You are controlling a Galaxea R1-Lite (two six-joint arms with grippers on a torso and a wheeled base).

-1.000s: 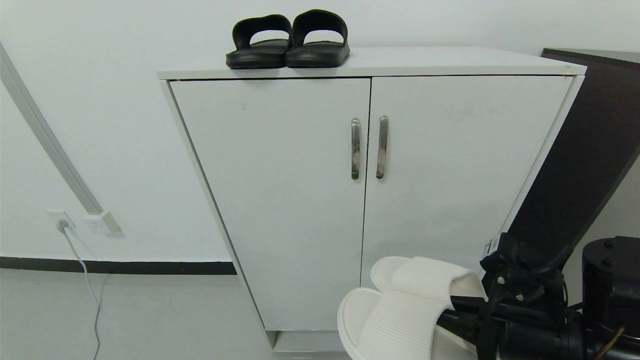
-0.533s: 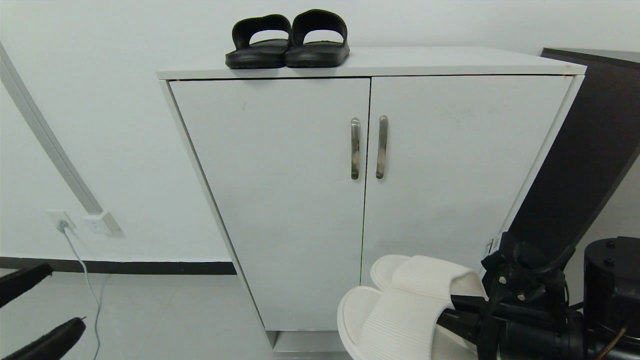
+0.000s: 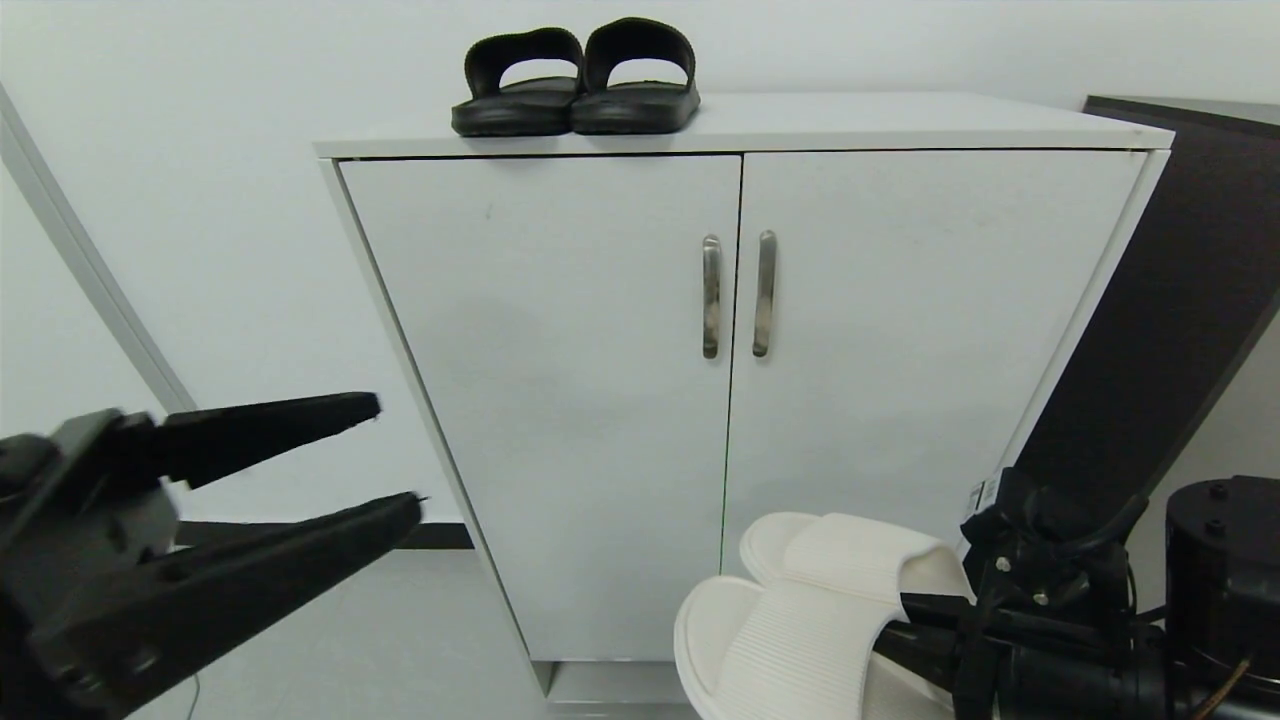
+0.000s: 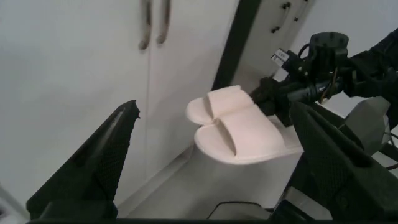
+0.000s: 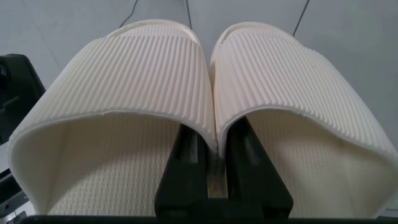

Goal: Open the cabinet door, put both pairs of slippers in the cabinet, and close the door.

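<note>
Plainly, the cabinet [image 3: 900, 122] is shut: its left door [image 3: 560, 380] and right door [image 3: 900, 330] meet flush at the middle. Their two metal handles [image 3: 711, 297] stand upright just beside each other, one on either side of the seam. The doors hide the inside, so what it holds cannot be told.

The black slippers [image 3: 630, 110] sit side by side and touching on the cabinet's top, toward its left end, with their open ends facing the robot.

The white slippers [image 3: 800, 620] are off the floor, low in front of the right door, carried by the right gripper [image 5: 214, 155]. It has one dark finger [image 5: 186, 168] inside each slipper, pinching the two neighbouring side walls together. The fingertips are hidden under the ribbed straps. The pair covers the lower corner of the right door, and the frame edge cuts off its soles in the head view.

The left gripper [image 3: 395, 452] hangs in the air to the left of the cabinet, well apart from the handles. Its two long black fingers are spread wide with nothing between them.

A dark panel [image 3: 1180, 300] stands against the cabinet's right side. A grey strip [image 3: 90, 270] runs slantwise down the white wall on the left, its lower end hidden behind the left gripper.
</note>
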